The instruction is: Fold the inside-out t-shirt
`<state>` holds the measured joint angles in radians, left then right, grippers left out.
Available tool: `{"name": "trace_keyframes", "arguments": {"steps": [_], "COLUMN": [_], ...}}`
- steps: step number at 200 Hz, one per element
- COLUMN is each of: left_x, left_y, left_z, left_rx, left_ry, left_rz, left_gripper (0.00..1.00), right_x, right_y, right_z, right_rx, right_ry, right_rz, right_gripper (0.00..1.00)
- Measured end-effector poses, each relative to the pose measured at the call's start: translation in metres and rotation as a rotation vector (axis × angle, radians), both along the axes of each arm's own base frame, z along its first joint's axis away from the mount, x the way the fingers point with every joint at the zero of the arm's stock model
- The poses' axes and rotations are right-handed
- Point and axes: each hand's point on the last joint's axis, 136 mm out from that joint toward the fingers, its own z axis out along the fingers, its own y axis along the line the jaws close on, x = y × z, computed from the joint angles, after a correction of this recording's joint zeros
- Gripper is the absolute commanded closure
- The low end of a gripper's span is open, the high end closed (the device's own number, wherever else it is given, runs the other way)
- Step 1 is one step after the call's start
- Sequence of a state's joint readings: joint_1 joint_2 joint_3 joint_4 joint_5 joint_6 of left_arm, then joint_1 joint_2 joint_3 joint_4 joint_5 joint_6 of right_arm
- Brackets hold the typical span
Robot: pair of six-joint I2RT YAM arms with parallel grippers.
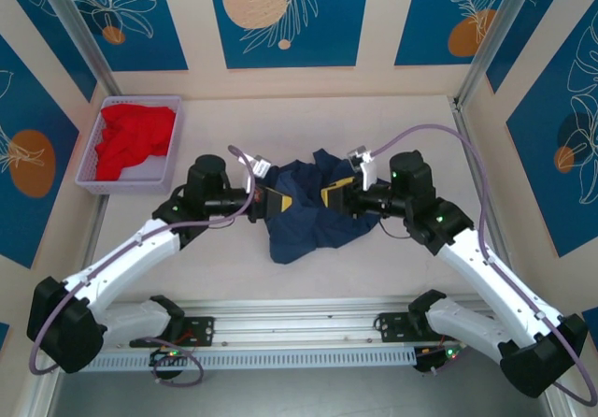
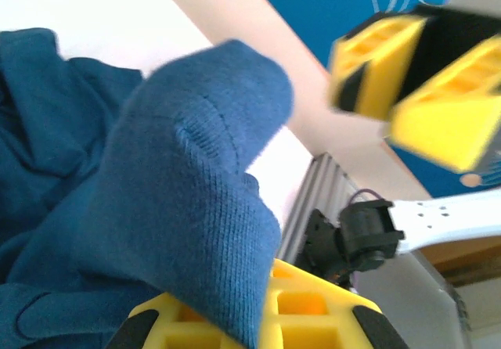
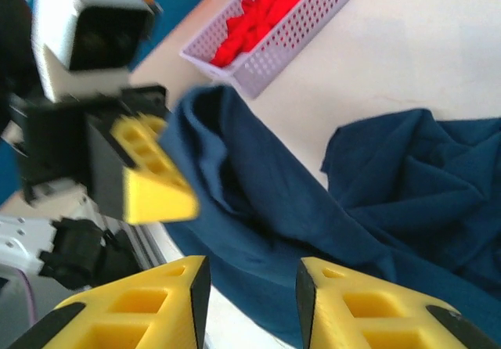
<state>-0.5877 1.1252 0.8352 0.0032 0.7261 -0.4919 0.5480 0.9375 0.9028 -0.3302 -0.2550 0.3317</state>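
My left end effector [image 2: 260, 318] clenches a raised fold of the navy t-shirt [image 1: 308, 225] — crumpled mid-frame on the worktop [image 1: 402, 267]. My right end effector [image 3: 252, 302] (fingers parted) grips nothing.

Cream walls [image 1: 378, 24] carry blue leaf-print panels [image 1: 318, 38] around a pale, brightly lit table [image 1: 308, 122].
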Motion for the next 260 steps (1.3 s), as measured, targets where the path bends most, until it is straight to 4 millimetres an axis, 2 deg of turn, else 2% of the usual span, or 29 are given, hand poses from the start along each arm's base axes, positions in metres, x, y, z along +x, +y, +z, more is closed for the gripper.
{"name": "trace_keyframes", "arguments": {"steps": [25, 61, 98, 146, 187, 199, 225, 240, 260], "left_x": [-0.011, -0.018, -0.019, -0.02, -0.02, -0.02, -0.019, -0.016, -0.01], "left_y": [0.002, 0.002, 0.003, 0.003, 0.003, 0.003, 0.005, 0.008, 0.014], "left_z": [0.015, 0.019, 0.017, 0.014, 0.014, 0.013, 0.01, 0.008, 0.007], "left_rx": [-0.042, -0.05, -0.043, -0.032, -0.031, -0.029, -0.013, 0.001, 0.017], "left_ry": [-0.033, -0.055, -0.05, -0.05, -0.051, -0.049, -0.048, -0.055, -0.065], "left_rz": [-0.045, -0.075, -0.082, -0.086, -0.087, -0.087, -0.074, -0.052, -0.01], "left_gripper": [1.0, 1.0, 1.0, 1.0, 1.0, 1.0, 1.0, 1.0, 1.0], "right_x": [0.0, 0.011, 0.009, 0.004, 0.007, 0.006, 0.008, 0.009, 0.007], "right_y": [0.005, 0.015, 0.026, 0.037, 0.046, 0.048, 0.048, 0.045, 0.038], "right_z": [-0.03, -0.048, -0.048, -0.045, -0.062, -0.066, -0.068, -0.066, -0.055], "right_rx": [-0.07, -0.105, -0.09, -0.071, -0.102, -0.108, -0.125, -0.133, -0.11], "right_ry": [0.016, 0.026, 0.008, -0.018, 0.016, 0.021, 0.011, -0.002, -0.011], "right_rz": [0.019, 0.04, 0.089, 0.132, 0.147, 0.155, 0.144, 0.135, 0.125], "right_gripper": [0.63, 0.61, 0.52, 0.51, 0.52, 0.58, 0.87, 0.99, 1.0]}}
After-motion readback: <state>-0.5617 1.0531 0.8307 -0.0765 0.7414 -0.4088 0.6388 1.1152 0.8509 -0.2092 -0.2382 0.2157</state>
